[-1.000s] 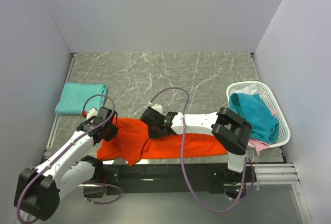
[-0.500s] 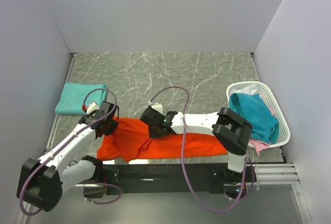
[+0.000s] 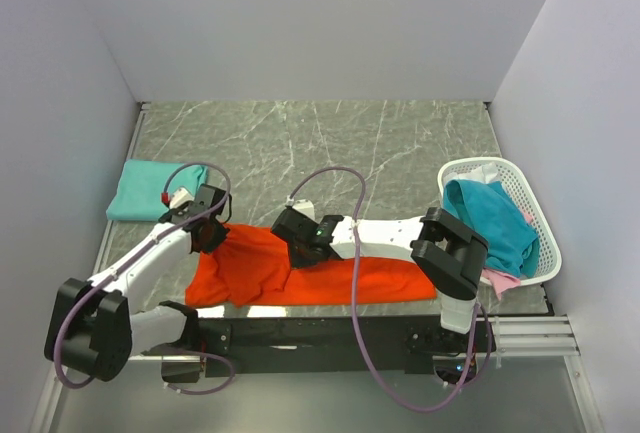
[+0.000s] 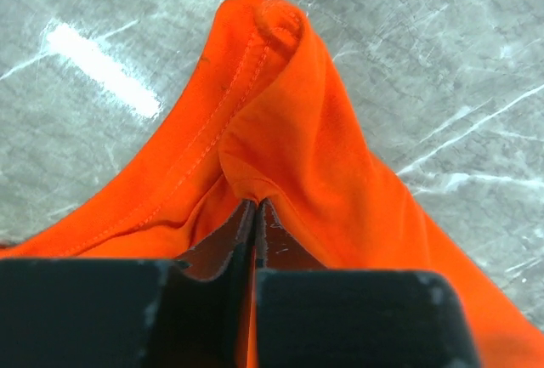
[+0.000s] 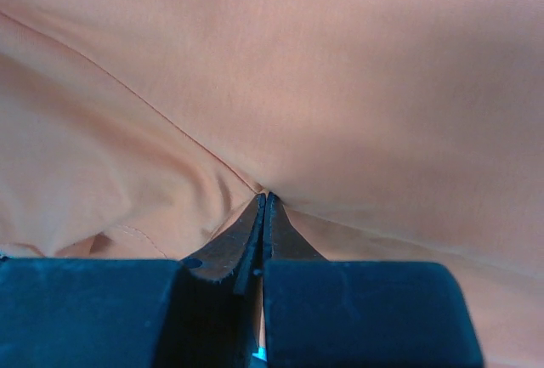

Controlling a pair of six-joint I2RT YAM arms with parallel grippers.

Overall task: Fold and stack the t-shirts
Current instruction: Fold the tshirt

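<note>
Grey marble table (image 3: 400, 143) is filling the top view, where we are seeing the orange shirt (image 3: 350, 278) lying at lower centre, a folded teal shirt (image 3: 150, 188) at left and a basket (image 3: 480, 165) of shirts (image 3: 495, 223) at right. In the left wrist view, we are watching the left gripper (image 4: 255, 206) pinching the orange shirt's hem. In the right wrist view, the right gripper (image 5: 265, 198) is pinching a fold of it.
</note>
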